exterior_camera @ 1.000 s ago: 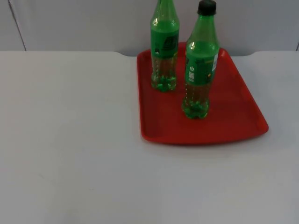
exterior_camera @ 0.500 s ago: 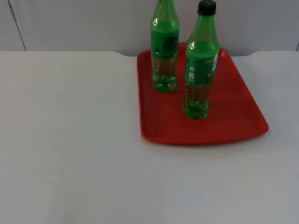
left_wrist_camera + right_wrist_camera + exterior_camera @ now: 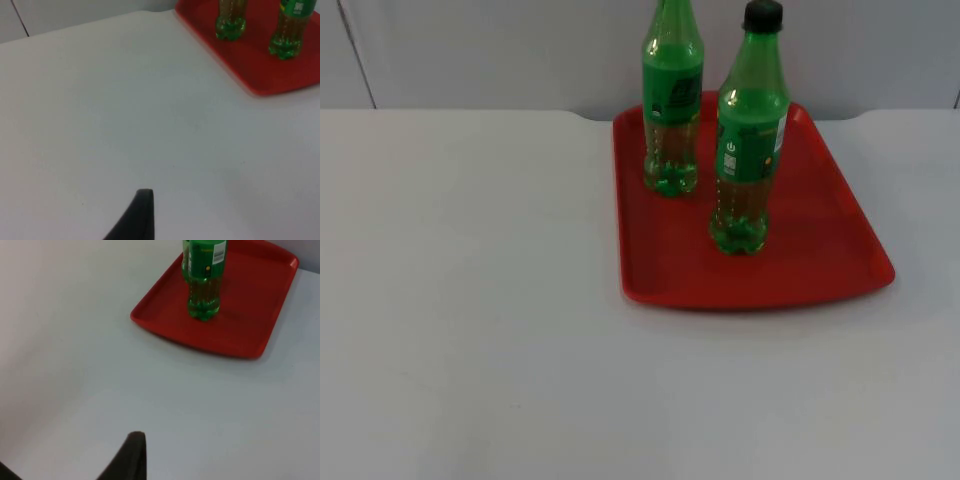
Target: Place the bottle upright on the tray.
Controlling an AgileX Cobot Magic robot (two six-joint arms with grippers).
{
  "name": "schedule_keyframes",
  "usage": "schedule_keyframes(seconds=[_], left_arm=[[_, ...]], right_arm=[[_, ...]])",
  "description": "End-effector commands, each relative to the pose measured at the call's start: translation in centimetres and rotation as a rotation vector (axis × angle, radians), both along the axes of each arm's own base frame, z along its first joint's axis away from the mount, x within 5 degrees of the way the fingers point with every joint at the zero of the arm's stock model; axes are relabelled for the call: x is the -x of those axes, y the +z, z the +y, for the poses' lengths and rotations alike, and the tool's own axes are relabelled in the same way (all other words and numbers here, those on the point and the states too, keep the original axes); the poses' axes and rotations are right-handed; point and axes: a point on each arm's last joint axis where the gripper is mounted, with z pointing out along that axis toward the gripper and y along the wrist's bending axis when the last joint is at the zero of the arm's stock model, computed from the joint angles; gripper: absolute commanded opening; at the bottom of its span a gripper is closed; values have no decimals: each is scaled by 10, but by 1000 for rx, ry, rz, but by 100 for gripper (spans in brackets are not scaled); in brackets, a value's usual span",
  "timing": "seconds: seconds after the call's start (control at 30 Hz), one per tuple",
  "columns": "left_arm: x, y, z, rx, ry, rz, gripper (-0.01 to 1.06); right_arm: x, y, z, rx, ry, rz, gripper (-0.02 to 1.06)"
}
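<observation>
Two green bottles stand upright on the red tray at the back right of the table. One has a black cap; the other stands behind it to the left, its top cut off by the picture's edge. The left wrist view has both bottle bases on the tray, far from my left gripper. My right gripper hangs over bare table, well short of the tray and the nearer bottle. Both arms wait, holding nothing.
White table top stretches wide to the left and in front of the tray. The grey partition wall closes the back, just behind the tray's far edge.
</observation>
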Motion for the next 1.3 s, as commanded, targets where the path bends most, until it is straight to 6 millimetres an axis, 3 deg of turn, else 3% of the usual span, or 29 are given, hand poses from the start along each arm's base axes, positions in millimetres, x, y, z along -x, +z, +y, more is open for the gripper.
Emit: schedule_keyframes(seconds=[0.0, 0.7, 1.27], left_arm=[[0, -1, 0, 0, 3, -5, 105], [0, -1, 0, 3, 1, -4, 105], [0, -1, 0, 5, 0, -3, 105]], right_arm=[[0, -1, 0, 6, 7, -9, 105], [0, -1, 0, 6, -12, -9, 105], [1, -1, 2, 7, -302, -7, 105]])
